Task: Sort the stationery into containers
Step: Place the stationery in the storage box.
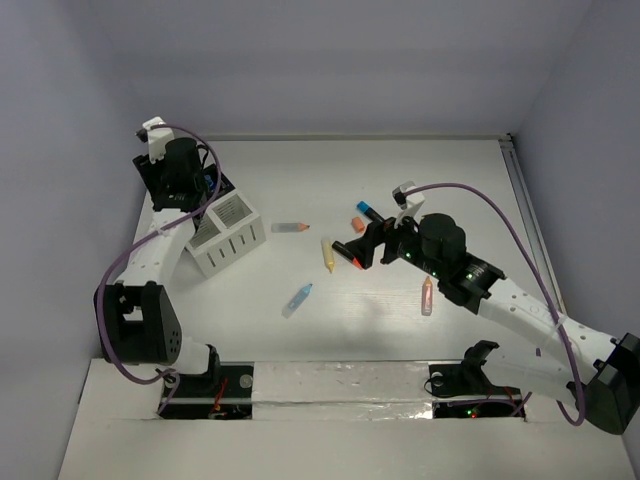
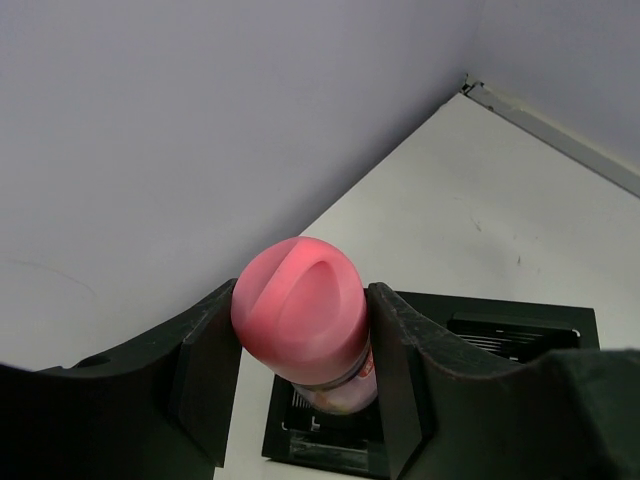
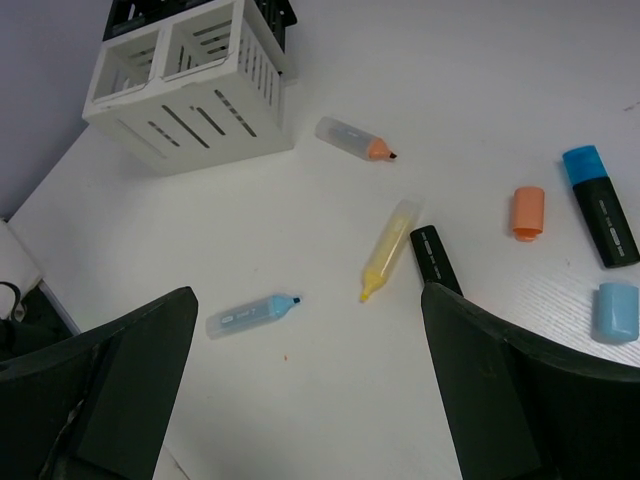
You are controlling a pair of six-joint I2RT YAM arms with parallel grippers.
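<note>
I'm holding the stubby pink plastic marker [image 2: 297,312], left pincer [image 2: 303,345] clamped on it, its long axis pointing into the black square compartment [image 2: 520,326] at six o'clock.

Smooth plastic pink marker [image 2: 300,320]; matt table [image 1: 420,175].

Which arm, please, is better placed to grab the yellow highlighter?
Right: its open gripper hangs near the yellow highlighter; the left gripper holds a pink marker at the organizer.
</note>
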